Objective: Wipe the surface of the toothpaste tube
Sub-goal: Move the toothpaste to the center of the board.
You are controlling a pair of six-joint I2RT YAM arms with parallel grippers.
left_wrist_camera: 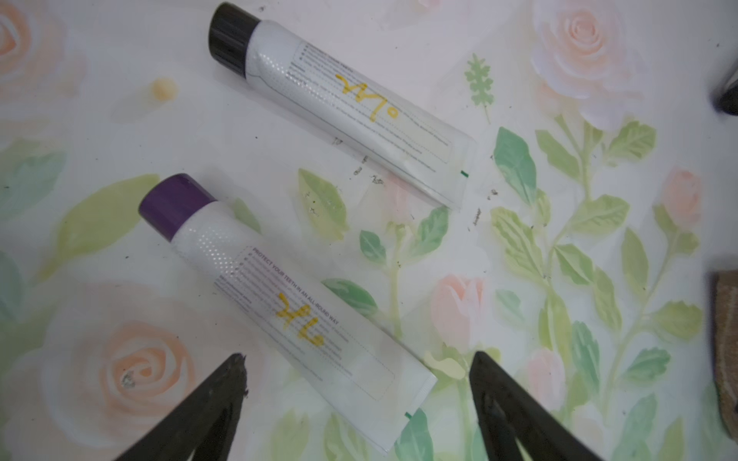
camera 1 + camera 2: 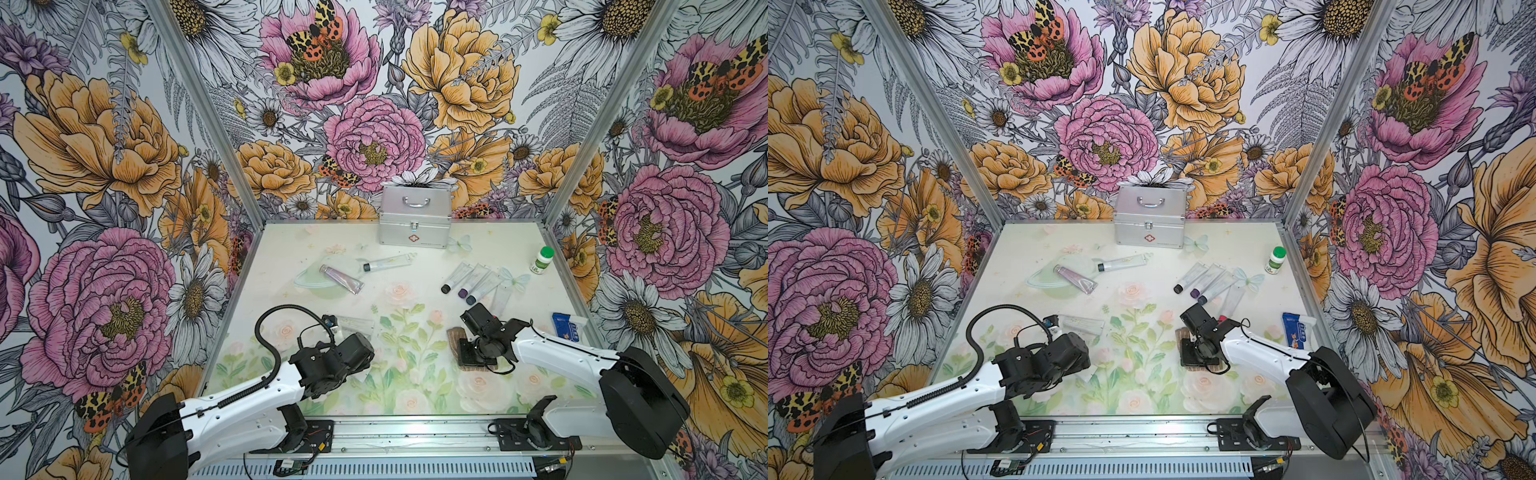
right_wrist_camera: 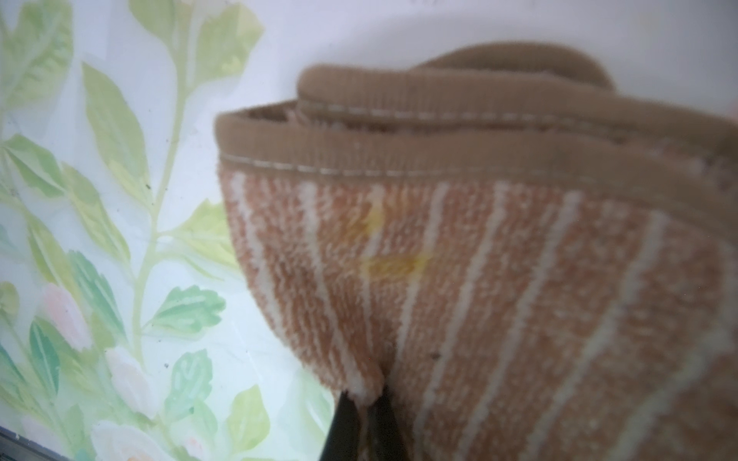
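Jaws of the left gripper (image 1: 357, 359) stand wide apart, one fingertip on either side of the crimped tail of a purple-capped toothpaste tube (image 1: 287, 303), neither visibly touching it. That tube lies flat on the floral table (image 2: 291, 249), a yellow scrawl across its white body. Just beside it and roughly parallel lies a black-capped tube (image 1: 351, 107), scrawled in yellow too. In both top views this spot is at the lower left of the tabletop, mostly hidden under the left arm's wrist. Over on the right gripper (image 3: 361, 399) the jaws are pinched together on the edge of a brown striped cloth (image 3: 479, 259), which carries a faint yellow smear. In both top views the cloth shows beneath the right wrist, just right of the tabletop's centre — well apart from the two tubes. At the upper middle of the tabletop stands a silver case (image 2: 414, 216), and a green-capped bottle (image 2: 542, 259) stands upright at the upper right.
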